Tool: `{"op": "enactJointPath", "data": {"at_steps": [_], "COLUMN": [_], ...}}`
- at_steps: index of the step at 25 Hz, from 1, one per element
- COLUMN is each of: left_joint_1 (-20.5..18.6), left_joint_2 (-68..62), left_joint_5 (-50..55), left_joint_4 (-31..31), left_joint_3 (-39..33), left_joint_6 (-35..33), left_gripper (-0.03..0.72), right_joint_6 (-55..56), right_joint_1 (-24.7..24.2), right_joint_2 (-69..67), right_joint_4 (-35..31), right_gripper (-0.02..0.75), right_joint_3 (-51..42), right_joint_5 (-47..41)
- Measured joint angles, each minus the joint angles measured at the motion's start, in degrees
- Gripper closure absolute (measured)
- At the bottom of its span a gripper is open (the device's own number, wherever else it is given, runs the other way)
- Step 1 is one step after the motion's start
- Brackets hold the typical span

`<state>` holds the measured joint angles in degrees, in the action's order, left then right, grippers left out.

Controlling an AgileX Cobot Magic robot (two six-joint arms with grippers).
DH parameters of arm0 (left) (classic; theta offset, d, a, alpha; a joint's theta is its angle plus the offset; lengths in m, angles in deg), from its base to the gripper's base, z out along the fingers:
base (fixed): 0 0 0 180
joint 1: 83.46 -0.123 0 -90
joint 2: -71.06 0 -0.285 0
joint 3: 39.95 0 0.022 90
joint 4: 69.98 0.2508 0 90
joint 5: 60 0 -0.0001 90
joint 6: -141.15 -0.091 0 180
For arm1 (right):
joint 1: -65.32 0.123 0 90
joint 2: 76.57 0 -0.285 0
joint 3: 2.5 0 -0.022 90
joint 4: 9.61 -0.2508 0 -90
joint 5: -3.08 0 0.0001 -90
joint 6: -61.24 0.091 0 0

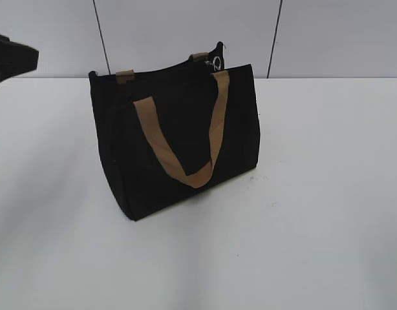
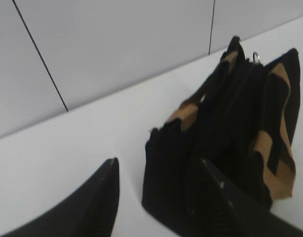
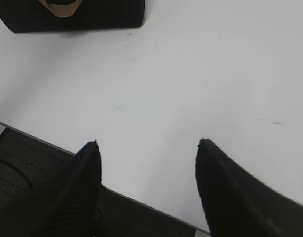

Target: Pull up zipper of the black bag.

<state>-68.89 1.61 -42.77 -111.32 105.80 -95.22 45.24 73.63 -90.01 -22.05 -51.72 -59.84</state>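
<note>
The black bag (image 1: 176, 142) stands upright on the bench (image 1: 315, 226), its zipper (image 1: 216, 62) at the far top corner. Both the left claw (image 2: 159, 165) and right claw (image 3: 147, 143) hang spread, empty. Best: one steadies the bag while the other pinches the ring squarely.

Slanted exterior view and both wrist views, all sharing the black bag (image 1: 176, 145).

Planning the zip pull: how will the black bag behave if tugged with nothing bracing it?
The black bag looks like soft fabric, so its top would probably give. It stands free on the white table, so it may slide or tip. The zipper pull looks tiny, likely fiddly.
</note>
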Motion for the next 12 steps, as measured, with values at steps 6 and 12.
{"op": "enactJointPath", "data": {"at_steps": [6, 12], "left_joint_1": [0.0, 0.0], "left_joint_2": [4.84, 17.64], "left_joint_5": [17.74, 34.11], "left_joint_4": [33.54, 38.26], "left_joint_3": [2.02, 2.19], "left_joint_6": [39.21, 46.92], "left_gripper": [0.314, 0.314], "right_joint_6": [0.0, 0.0], "right_joint_1": [0.0, 0.0], "right_joint_2": [0.0, 0.0], "right_joint_4": [-0.06, -0.06], "right_gripper": [0.265, 0.265], "right_joint_3": [0.0, 0.0], "right_joint_5": [0.0, 0.0]}}
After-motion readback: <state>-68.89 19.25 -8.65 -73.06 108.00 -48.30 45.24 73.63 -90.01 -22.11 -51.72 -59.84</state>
